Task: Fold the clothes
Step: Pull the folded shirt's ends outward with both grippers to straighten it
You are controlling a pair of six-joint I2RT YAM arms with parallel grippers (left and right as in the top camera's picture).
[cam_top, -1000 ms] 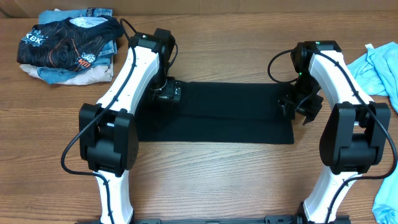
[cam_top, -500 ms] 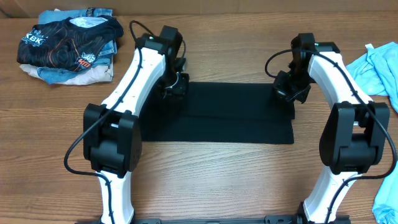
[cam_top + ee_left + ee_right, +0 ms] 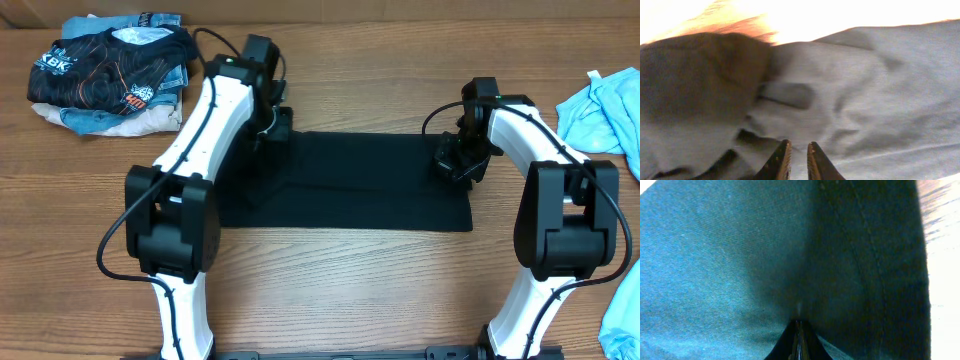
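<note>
Two-handed work on the T-shirt [image 3: 360, 180]: lies as a flat dark band across the middle of the table [image 3: 330, 280], folded narrow lengthwise by the look of it. Not held at its left end by the left gripper [image 3: 272, 130], which is closing above it, with fingertips [image 3: 781, 157] almost together and rumpled cloth below them in the left wrist view. Pinched near its far right end by the right gripper [image 3: 458, 162], shut tight with a ridge of cloth running up to the tip. Judged as the grasp before a fold: only the right end taken, nothing raised off the table yet. Next, most likely: grip the left end too, lift both ends together, carry them toward the table's near edge, lay the far hem over the near hem. Calls for level, matched travel on both sides, so as not to skew or drag the band. Cannot tell from the wrist views whether one layer or all layers sit in the right gripper's pinch. Further out: a heap of other clothes [image 3: 100, 118] at the table's far left corner, topped by a printed black shirt [image 3: 100, 60]; light blue cloth [image 3: 605, 110] at the table's right edge. No box, basket or bin in view, so nothing held in anything.
</note>
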